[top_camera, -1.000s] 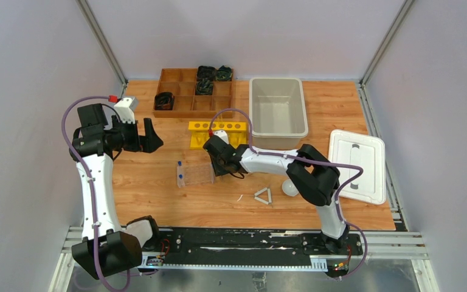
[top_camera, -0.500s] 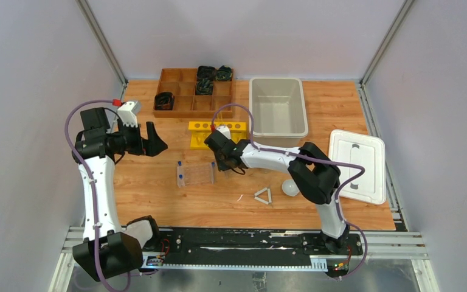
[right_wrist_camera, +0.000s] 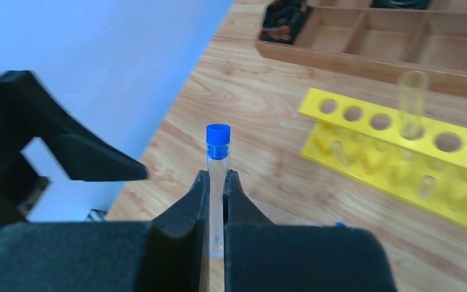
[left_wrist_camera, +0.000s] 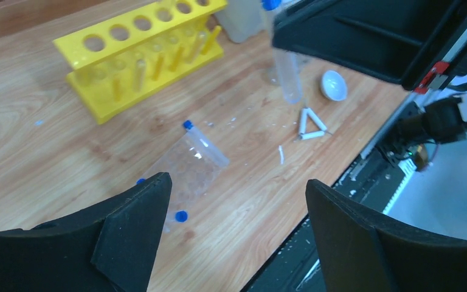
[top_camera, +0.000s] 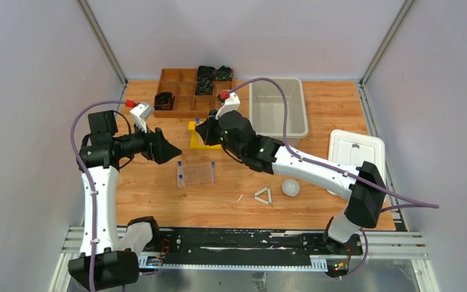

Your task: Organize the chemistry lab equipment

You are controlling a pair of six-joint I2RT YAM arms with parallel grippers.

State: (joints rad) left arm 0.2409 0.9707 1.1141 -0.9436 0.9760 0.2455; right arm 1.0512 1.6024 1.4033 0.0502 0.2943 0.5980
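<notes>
Between the fingers of the right gripper [right_wrist_camera: 217, 179], pinched tight: one blue-capped tube [right_wrist_camera: 217, 152], long axis vertical, cap uppermost and showing above the fingertips. Hangs in the air, clear of the wooden table [top_camera: 146, 201]. Ahead of that gripper and off to its right, close by: yellow rack [left_wrist_camera: 161, 83], with a row of open holes facing up and a thin glass tube [right_wrist_camera: 412, 103] already standing in one of them. Looks like a hand-over to the left gripper, with the pass not yet done. Calls for a short shift left to bring the tube between the left gripper's open fingers, which then close on it. Risks catching a fingertip with any tilt. Beneath the gripper and a little toward the arm bases, flat on the boards: clear bag [top_camera: 196, 174], apparently holding more such tubes. Farther that way, white triangle [top_camera: 263, 196] and white dish [top_camera: 290, 187], near each other, not touching. Off to the gripper's left, well apart from the rack: left gripper [left_wrist_camera: 234, 185], jaws spread wide, empty, hovering. Puts the right arm plainly nearer the rack.
</notes>
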